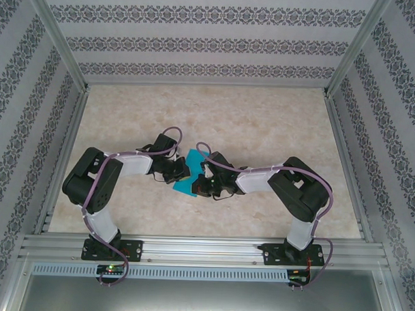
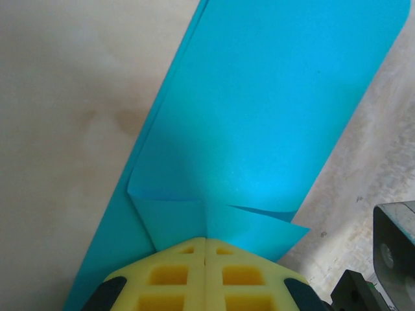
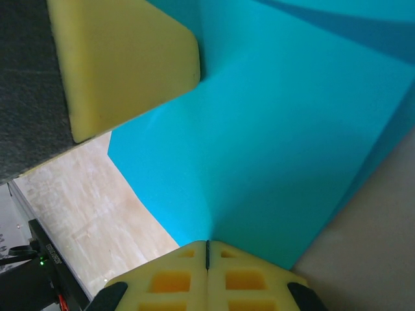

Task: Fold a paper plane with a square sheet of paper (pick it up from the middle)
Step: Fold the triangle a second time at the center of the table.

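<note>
Pinching opposite paper edges, both jaws sit mid-tabletop.

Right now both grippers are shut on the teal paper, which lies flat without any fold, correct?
No: the teal paper is folded; the left wrist view shows creased flaps beside the left gripper. Both that and the right gripper are shut on it.

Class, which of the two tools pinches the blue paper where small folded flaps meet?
The left tool: two small flaps of the paper meet at its tips. The right tool pinches a plain stretch.
</note>
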